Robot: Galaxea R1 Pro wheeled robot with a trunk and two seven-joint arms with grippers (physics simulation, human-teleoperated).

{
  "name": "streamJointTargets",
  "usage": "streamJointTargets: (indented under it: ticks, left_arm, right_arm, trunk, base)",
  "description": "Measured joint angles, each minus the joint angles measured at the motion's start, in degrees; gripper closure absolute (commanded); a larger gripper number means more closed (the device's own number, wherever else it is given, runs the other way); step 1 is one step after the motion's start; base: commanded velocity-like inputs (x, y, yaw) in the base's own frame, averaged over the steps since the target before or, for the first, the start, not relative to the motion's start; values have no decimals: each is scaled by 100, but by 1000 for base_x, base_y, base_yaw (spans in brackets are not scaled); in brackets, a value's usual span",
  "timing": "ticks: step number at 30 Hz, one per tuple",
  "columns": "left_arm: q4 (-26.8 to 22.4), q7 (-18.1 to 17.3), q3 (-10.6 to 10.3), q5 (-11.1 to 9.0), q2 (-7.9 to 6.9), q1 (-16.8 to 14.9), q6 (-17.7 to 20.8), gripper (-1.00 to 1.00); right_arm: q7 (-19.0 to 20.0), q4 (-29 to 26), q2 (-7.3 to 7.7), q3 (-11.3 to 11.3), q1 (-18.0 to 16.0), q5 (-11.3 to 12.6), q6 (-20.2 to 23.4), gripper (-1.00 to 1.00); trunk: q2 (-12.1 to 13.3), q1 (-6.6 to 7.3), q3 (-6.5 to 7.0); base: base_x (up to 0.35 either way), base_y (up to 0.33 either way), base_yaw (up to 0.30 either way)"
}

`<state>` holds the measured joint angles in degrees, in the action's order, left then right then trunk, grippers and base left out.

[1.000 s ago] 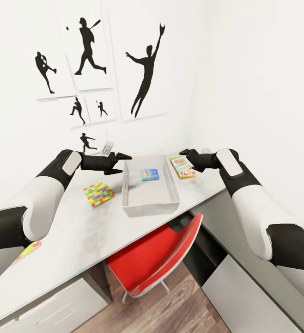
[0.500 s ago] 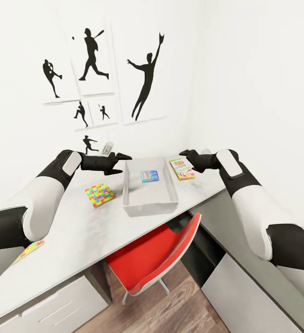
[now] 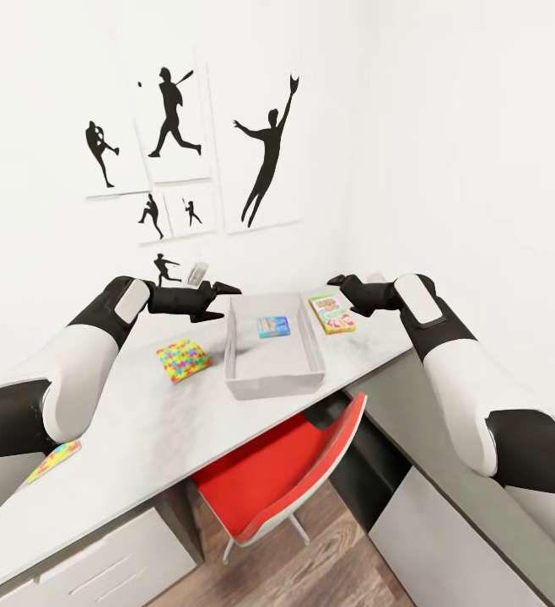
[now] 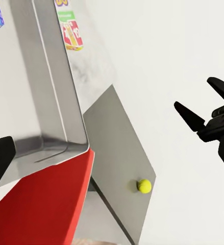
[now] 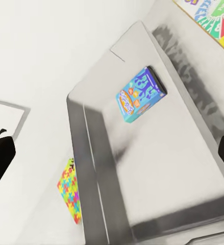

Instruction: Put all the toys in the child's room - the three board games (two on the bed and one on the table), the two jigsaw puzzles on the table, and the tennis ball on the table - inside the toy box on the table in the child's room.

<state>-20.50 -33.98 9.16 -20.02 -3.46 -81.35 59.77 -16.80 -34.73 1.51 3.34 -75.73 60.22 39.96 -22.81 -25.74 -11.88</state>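
From the head camera, the white table (image 3: pixel 151 421) runs smooth and matte into the corner, and the grey toy box (image 3: pixel 273 371) sits on it, a sloping-sided tray with a small blue board game (image 3: pixel 273 326) lying flat inside near its far end. A second game box (image 3: pixel 331 311), green and orange print, lies on the tabletop just beside the tray's right wall. Left of the tray is a ragged-edged jigsaw mat (image 3: pixel 184 359) in bright patches, and another mat (image 3: pixel 51 460) peeks from under the left forearm. Both arms reach forward, elbows bent, the left gripper (image 3: pixel 227 289) over the tray's far left corner, fingers spread and empty; the right gripper (image 3: pixel 335 280) hovers above the green-orange box, and its fingers stand parted

Left wrist camera: the right gripper (image 4: pixel 198 109) shows its fingers parted, and a yellow tennis ball (image 4: pixel 144 186) rests on the grey desk end

Right wrist camera: glossy blue box (image 5: pixel 141 94) flat on the tray floor, the mat (image 5: pixel 70 189) outside its wall
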Motion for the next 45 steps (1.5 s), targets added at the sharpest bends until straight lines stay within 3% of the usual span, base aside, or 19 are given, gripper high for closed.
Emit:
streamJointTargets:
  ticks: [19,45]
  left_arm:
    - [0,5,0,3,8,21,0,-100]
    - [-2,22,-9,34,-5,292,-14,-100]
  right_arm:
    - [-1,0,9,-6,45,-9,-6,-100]
    - [18,-7,122,-21,686,-24,-50,-100]
  trunk:
    - [1,0,182]
    - [1,0,431]
  base:
    - [0,0,0]
    - [0,0,32]
